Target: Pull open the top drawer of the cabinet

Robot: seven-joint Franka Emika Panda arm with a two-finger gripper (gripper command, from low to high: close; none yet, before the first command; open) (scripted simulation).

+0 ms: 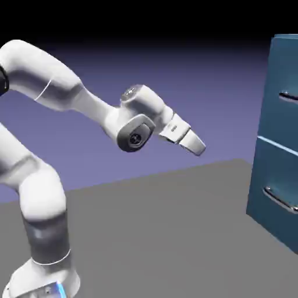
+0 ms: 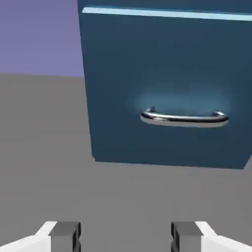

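Observation:
The teal-blue cabinet (image 1: 273,174) stands at the exterior view's right edge, partly cut off. Its top drawer (image 1: 282,75) carries a silver bar handle (image 1: 288,96), above a pale seam (image 1: 278,145). My gripper (image 1: 199,149) hangs in the air well to the left of the cabinet, pointing toward it and slightly down, touching nothing. In the hand view the gripper (image 2: 125,236) is open, with bare table between its grey fingertips (image 2: 64,235). That view is mostly the lower drawer and its handle (image 2: 184,118); only a thin strip of the top drawer (image 2: 167,4) shows above the seam.
The lower drawer (image 1: 273,198) has its own silver handle (image 1: 280,201). Grey table (image 1: 163,233) stretches between the robot's base and the cabinet's foot.

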